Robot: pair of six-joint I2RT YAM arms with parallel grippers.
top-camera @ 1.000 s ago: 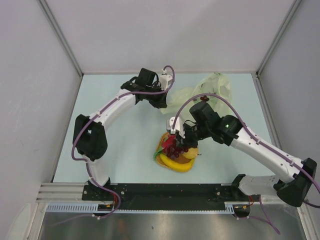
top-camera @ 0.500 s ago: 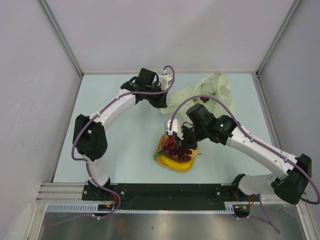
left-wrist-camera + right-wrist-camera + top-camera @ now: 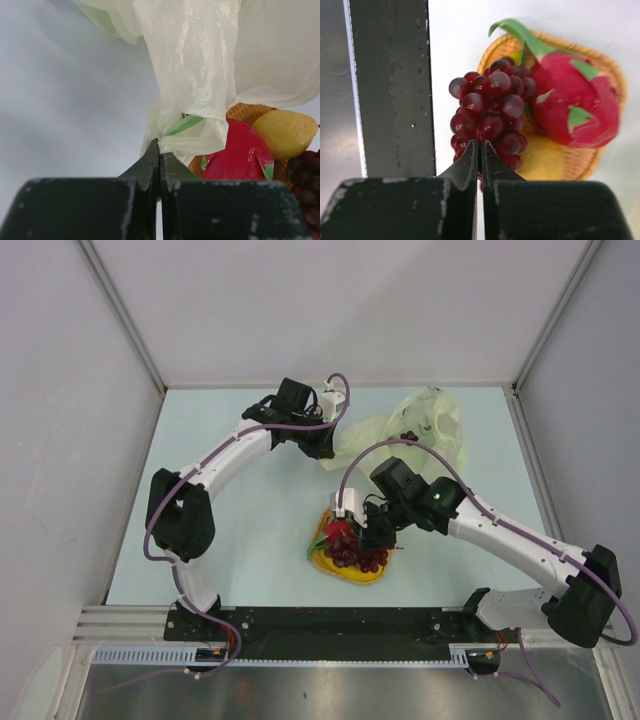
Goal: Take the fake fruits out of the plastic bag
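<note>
**Desk:** Purple-red grape bunch (image 3: pixel 490 107), and who has it?

**Photographer:** The right end effector (image 3: pixel 480 150). Its fingers are pressed together on the bunch (by the stem, it seems), just above the orange woven basket (image 3: pixel 605 65) near the middle of the tabletop (image 3: pixel 250 510).

**Desk:** And the other arm?

**Photographer:** The left end effector (image 3: pixel 159 150) is pinched tight on a fold of the plastic bag (image 3: pixel 200 60), which lies beyond the basket, toward the far right.

**Desk:** How should the bunch be set down?

**Photographer:** Low, and on bare weave, before the fingers part. The dragon fruit (image 3: pixel 575 105) and the yellow pear-like fruit (image 3: pixel 285 132) crowd the basket, so loose grapes could tumble off.

**Desk:** Any obstacles?

**Photographer:** The bag's film hangs close before the dragon fruit; I cannot tell whether it touches. A dark red shape (image 3: pixel 407 435) shows through the bag, too small to identify, possibly more fruit.
</note>
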